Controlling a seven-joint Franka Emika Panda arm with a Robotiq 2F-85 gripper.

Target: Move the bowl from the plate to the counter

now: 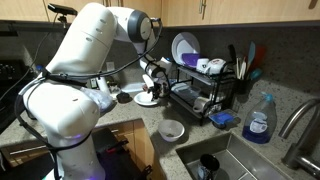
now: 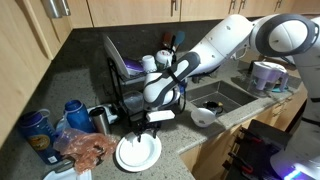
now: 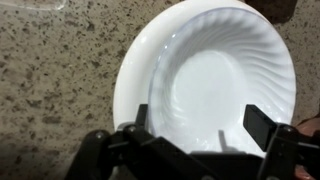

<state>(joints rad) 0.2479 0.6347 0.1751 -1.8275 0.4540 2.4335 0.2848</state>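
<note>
Approach stage, grasp not yet made. The bowl (image 3: 225, 85) sits in the plate (image 3: 133, 72), offset so that the plate's rim shows as a broad crescent on one side only. The plate lies flat on the counter (image 3: 50, 95). In the wrist view my gripper (image 3: 199, 118) hangs over the near part of the bowl with its jaws spread wide, the fingers (image 3: 140, 118) to either side and nothing clasped between them. Both exterior views show it just above the plate, apparently not touching it. I judge that the next move calls for a short, straight descent. One finger should go inside the bowl and the other outside its wall, in the narrow gap above the plate's rim, closing on the bowl alone. Then comes a vertical lift to clear the plate and a sideways carry to bare counter. In an exterior view a second, deeper bowl (image 2: 205, 116) stands well apart from the plate and is not the target.
</note>
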